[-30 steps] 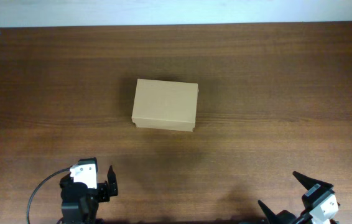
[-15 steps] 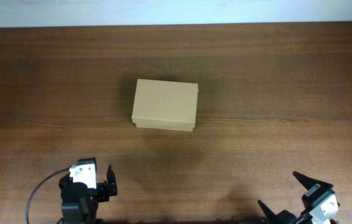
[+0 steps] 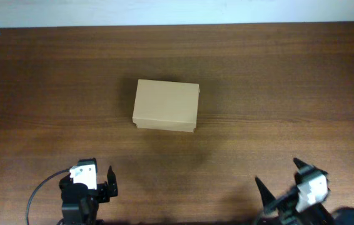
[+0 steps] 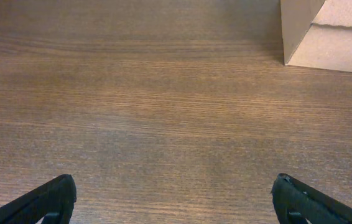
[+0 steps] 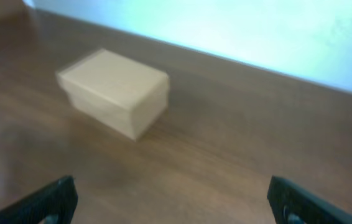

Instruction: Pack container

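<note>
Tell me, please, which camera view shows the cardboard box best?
The overhead view: the container sits whole and sharp, lid shut, its full outline visible. The right wrist view shows it whole but blurred, at an angle; the left wrist view catches only one corner.

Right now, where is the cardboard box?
Overhead, the box sits closed, central on the table, apart from the left gripper and right gripper near the bottom edge.
</note>
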Robot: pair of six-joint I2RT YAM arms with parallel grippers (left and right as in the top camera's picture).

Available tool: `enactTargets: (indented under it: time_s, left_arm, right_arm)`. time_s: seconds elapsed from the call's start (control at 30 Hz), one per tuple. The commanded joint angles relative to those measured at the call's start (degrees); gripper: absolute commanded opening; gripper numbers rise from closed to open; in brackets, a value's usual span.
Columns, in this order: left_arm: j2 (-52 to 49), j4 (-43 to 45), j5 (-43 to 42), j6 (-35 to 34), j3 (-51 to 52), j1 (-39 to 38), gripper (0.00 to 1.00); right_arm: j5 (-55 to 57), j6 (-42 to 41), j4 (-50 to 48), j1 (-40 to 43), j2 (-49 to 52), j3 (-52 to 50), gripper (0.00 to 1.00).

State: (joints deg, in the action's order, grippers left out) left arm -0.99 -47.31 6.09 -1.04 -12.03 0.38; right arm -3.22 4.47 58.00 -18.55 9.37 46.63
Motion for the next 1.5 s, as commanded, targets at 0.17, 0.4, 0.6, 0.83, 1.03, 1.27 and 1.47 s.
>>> enactTargets:
  time_s: [0.17, 0.4, 0.6, 0.83, 1.03, 1.27, 1.47]
  left_arm:
    - [0.7, 0.2, 0.7, 1.1, 0.7, -0.2, 1.0]
    - [0.7, 0.2, 0.7, 1.1, 0.7, -0.2, 1.0]
    - [0.7, 0.2, 0.7, 1.1, 0.7, -0.2, 1.0]
    - [0.7, 0.2, 0.7, 1.1, 0.7, -0.2, 1.0]
    - [0.7, 0.2, 0.7, 1.1, 0.7, -0.2, 1.0]
    - [0.7, 0.2, 0.7, 1.1, 0.7, -0.2, 0.99]
    - [0.7, 0.2, 0.7, 1.1, 0.7, -0.2, 1.0]
  right_arm:
    - [1.1, -0.5, -10.5, 7.2, -2.7, -19.2, 0.99]
    - [-0.2, -0.5, -12.8, 12.9, -7.0, -27.9, 0.99]
    - [-0.4, -0.5, -12.9, 16.7, -9.2, -33.0, 0.99]
    - [-0.8, -0.5, -13.1, 16.7, -9.2, -36.8, 0.99]
    - [-0.8, -0.5, -13.2, 16.7, -9.2, -36.8, 0.99]
    - [-0.8, -0.5, -13.2, 16.7, -9.2, -36.8, 0.99]
    - [-0.8, -0.5, -13.2, 16.7, -9.2, -36.8, 0.99]
